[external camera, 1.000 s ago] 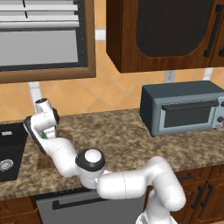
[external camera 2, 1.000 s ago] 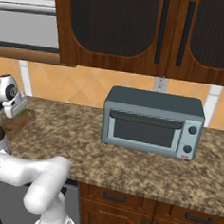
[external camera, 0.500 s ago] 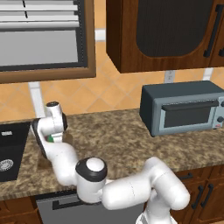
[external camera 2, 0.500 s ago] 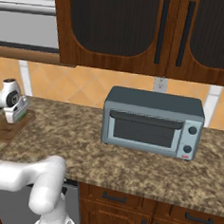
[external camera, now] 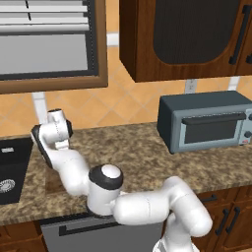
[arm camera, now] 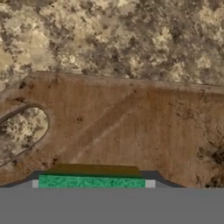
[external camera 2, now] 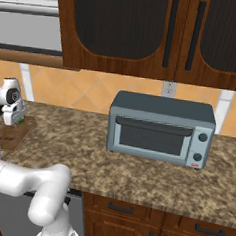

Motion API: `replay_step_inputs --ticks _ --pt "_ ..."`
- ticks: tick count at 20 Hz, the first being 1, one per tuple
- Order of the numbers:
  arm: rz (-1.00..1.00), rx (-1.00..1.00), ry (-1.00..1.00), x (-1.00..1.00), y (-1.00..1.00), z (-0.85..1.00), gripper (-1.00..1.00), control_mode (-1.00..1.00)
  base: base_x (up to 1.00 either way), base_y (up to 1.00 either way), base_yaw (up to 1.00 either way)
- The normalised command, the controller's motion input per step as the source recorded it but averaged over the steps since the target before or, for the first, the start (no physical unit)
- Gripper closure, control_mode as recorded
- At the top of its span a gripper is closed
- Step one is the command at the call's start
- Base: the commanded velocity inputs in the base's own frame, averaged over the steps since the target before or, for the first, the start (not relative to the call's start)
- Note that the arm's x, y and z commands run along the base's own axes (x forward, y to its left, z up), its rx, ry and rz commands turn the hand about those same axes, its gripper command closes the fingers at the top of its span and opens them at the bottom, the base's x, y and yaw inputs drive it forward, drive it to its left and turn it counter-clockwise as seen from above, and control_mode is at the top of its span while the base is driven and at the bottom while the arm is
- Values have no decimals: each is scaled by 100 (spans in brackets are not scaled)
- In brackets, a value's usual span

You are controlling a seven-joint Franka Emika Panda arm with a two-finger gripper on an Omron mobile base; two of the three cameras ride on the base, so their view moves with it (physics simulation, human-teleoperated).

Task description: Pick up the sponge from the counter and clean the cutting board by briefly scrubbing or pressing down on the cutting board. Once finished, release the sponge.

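The claw (external camera 2: 17,118) grips the sponge (arm camera: 91,181) between part-spread jaws, poised above the cutting board (arm camera: 131,127) — which lies directly beneath it on the speckled countertop (arm camera: 122,39). Risk: letting go early would drop the sponge before any scrubbing, and pressing near the board's edge — the countertop lies just beyond — could miss the wood.

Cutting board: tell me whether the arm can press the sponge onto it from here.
Probably yes. The sponge sits in the gripper directly facing the bare cutting board, with nothing between them.
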Motion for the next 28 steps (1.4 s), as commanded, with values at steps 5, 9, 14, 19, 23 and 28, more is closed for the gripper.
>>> replay_step_inputs --ticks 5,9,14,19,23,28 --pt "0 -1 -18 -69 6 -21 100 -100 0 0 0" --pt "0 0 -2 -61 -3 -15 100 -100 0 0 0" --pt "-2 0 2 -57 -25 -11 100 -100 0 0 0" --pt "-12 0 17 -54 -38 -1 100 -100 0 0 0" --pt "-12 0 11 -47 -28 -17 100 -100 0 0 0" --pt "-11 0 1 -53 -25 -7 100 -100 0 0 0"
